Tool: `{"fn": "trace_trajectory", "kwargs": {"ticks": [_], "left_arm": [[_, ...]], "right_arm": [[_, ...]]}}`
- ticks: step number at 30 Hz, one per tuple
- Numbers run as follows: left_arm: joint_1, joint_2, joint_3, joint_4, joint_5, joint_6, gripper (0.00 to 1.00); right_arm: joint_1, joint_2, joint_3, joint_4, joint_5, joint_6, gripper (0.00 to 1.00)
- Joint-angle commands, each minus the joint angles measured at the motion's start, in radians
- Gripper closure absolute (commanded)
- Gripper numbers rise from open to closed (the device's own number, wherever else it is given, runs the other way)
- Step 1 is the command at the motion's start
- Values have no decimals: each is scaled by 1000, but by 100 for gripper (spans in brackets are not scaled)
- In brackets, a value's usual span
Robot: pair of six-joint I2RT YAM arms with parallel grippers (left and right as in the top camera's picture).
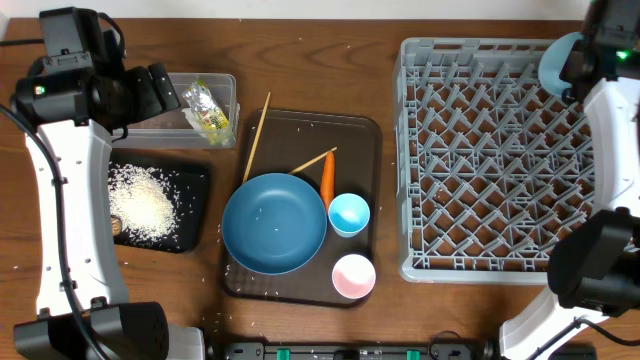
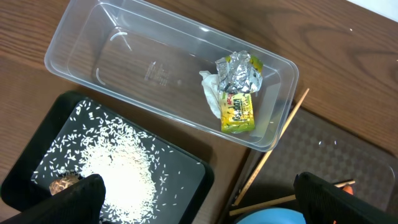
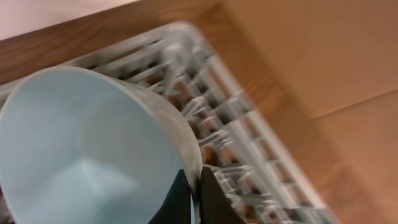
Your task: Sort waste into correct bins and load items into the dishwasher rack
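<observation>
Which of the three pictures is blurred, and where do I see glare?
Right wrist view: the dishwasher rack is smeared by blur, and the light blue bowl is soft too. Left wrist view: sharp, with bright glints on the silver end of the wrapper. Overhead view: sharp and evenly lit.

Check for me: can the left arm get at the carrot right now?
Probably yes. The left gripper is open and empty over the tub; the carrot lies uncovered on the brown tray. The plate, a chopstick tip and the blue cup crowd it, so approach from above.
</observation>
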State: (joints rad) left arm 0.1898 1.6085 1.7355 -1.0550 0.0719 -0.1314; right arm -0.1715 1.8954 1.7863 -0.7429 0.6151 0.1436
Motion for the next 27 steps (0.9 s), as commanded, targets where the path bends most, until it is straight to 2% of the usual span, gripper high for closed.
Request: {"fn": "trace_trajectory", "kwargs": {"ticks": [1,6,22,27], "left_arm": [[5,7,-12,-3,-1,-5,2],[5,7,-12,-3,-1,-5,2],[5,8,-12,-3,-1,-5,2],[5,8,-12,-3,-1,-5,2]], "right_arm": [[46,-28,-2,35,268,-90,99],[94,-28,-2,138,373,-181,99],[83,-18,-2,345,399,-376,99],[70,19,-2,410,399,-492,99]]}}
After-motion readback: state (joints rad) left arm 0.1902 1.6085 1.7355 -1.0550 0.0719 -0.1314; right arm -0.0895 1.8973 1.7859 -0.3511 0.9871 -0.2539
